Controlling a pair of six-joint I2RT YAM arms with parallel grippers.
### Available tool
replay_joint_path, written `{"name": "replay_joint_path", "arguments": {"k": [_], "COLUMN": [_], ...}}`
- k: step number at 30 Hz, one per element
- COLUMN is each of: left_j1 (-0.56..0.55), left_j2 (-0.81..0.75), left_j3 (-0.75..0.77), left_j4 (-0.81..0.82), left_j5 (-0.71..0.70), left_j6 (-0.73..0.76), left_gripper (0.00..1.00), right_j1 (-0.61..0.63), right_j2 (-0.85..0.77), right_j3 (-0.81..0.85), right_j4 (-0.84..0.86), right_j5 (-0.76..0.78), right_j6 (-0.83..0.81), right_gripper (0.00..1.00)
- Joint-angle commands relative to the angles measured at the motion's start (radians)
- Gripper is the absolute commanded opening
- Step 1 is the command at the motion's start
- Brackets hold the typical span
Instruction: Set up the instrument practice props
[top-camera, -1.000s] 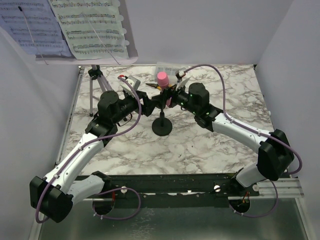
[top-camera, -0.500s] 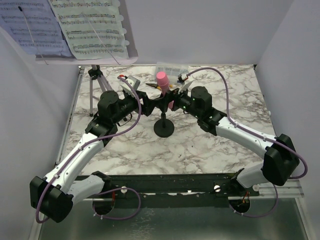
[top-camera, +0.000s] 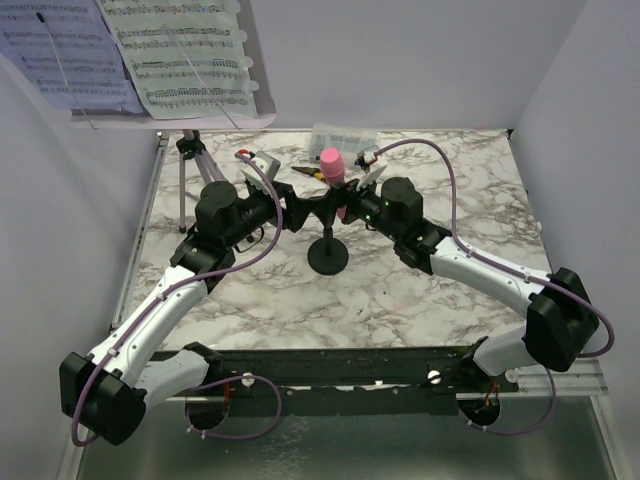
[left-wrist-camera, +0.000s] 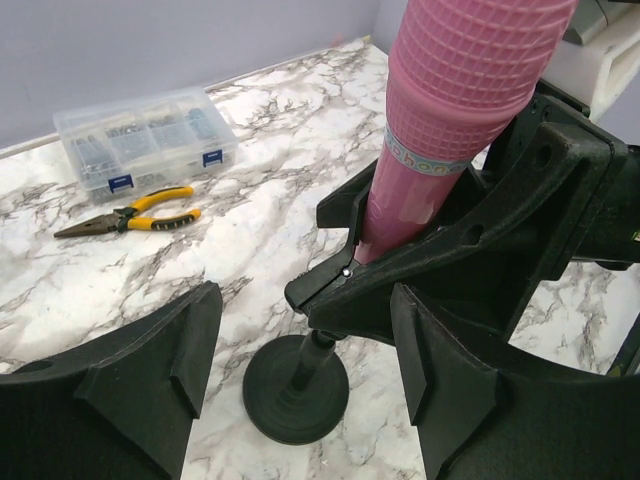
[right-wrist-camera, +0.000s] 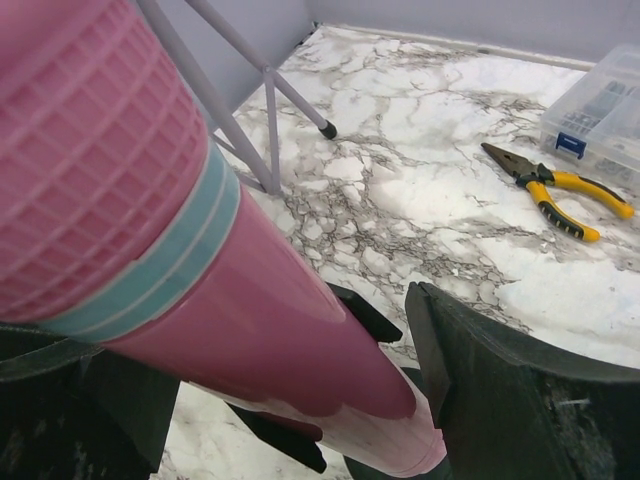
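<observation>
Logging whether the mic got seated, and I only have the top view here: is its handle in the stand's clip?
Observer: The left wrist view shows it. The mic narrows down into the black clip on top of the stand.
Reviewer: Is anything gripping the pole?
Observer: No. The left hand is open, with its fingers on either side of the pole and clear of it.
Reviewer: And the other arm?
Observer: In the right wrist view, the mic runs between the right hand's fingers. I cannot tell whether they press on it.
</observation>
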Motion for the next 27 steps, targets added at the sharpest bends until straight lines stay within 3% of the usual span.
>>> {"name": "replay_joint_path", "arguments": {"k": [1,12,21,27], "left_j1": [0.004,0.004,0.005,0.005], "left_j2": [0.010,-0.005,0.002,-0.008], "left_j3": [0.009,0.004,0.007,0.006], "left_j4": [-0.004,-0.008,-0.011,-0.014], "left_j5": [-0.005,-0.018,-0.019,-0.022], "left_j6": [-0.016,-0.014,-0.014,-0.013], "left_gripper": [0.73,0.72,0.72,0.72], "right_j1": [0.003,0.003,0.003,0.003], "right_j2": [0.014,0.043,-0.035,-0.117], "right_j3": [-0.035,-0.193,-0.038,-0.027], "right_j4": [-0.134,-0.039,-0.108,-0.129], "right_j5": [0.008,0.022,-0.047,-0.136], "right_j6": [-0.034,-0.006,-0.026,0.009], "right_gripper": [0.89,0.89,0.90,0.96]}}
